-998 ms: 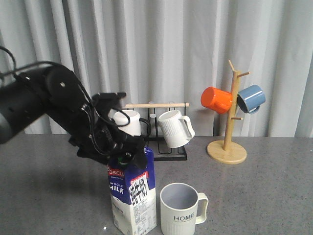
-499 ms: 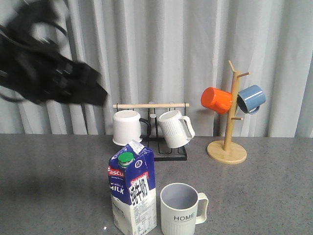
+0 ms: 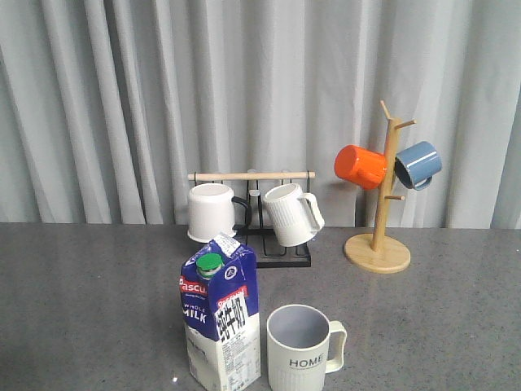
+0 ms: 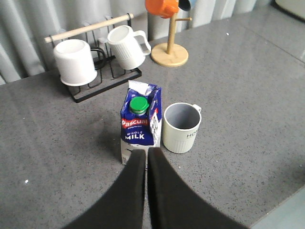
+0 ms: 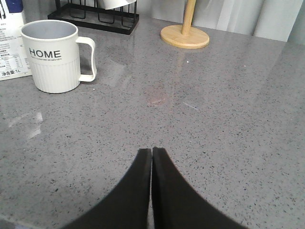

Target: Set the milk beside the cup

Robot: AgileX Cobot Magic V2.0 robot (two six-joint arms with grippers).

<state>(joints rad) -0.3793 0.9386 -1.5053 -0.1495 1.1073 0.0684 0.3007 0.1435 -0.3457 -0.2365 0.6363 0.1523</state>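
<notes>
The milk [image 3: 221, 314], a blue-and-white carton with a green cap, stands upright on the grey table at the front. The cup [image 3: 304, 349], cream, ribbed and lettered "HOME", stands right beside it on its right, a small gap between them. Both show in the left wrist view, the milk [image 4: 140, 124] and the cup [image 4: 182, 127]. My left gripper [image 4: 146, 151] is shut and empty, well above the table and drawn back from the carton. My right gripper [image 5: 152, 150] is shut and empty over bare table, to the right of the cup [image 5: 53, 55]. Neither gripper shows in the front view.
A black rack [image 3: 273, 244] with a wooden bar holds a plain white mug [image 3: 212, 213] and a white ribbed mug [image 3: 291, 213] behind the milk. A wooden mug tree [image 3: 380, 236] at the back right carries an orange mug [image 3: 360, 166] and a blue mug [image 3: 418, 164].
My left arm drew back from the milk's top, rose up and to the left, and has left the front view. The milk stays standing beside the cup.
</notes>
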